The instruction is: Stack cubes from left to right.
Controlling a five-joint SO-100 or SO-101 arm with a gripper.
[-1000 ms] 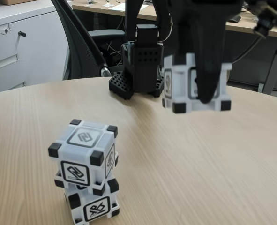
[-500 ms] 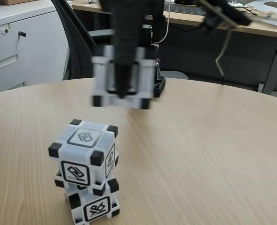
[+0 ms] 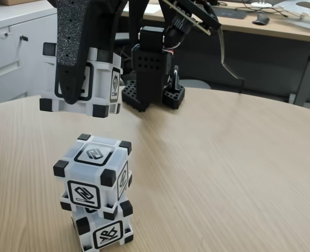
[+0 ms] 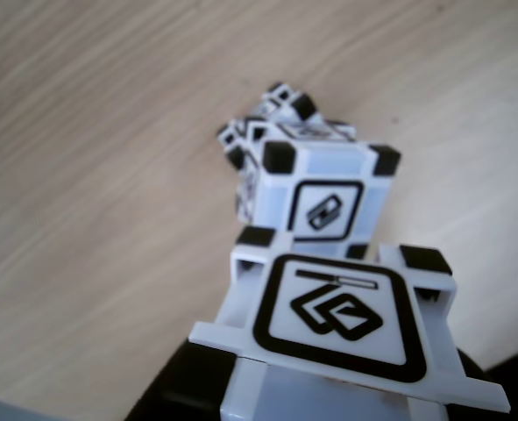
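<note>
While our hand [image 3: 71, 97] grips the third cube [image 3: 99, 81], we see it hang above the two stacked cubes [image 3: 94, 191], offset toward the tabletop's [image 3: 223, 157] far edge.

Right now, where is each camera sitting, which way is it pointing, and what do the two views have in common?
Fixed view: low at the table's near edge, facing the robot base; shows the arm and gripper carrying the held cube above the two-cube stack.
Other view: apparently up by the gripper, looking down at the table; a dark part of the gripper shows at the bottom edge.
Shared: held cube and stack, seen in both.
</note>
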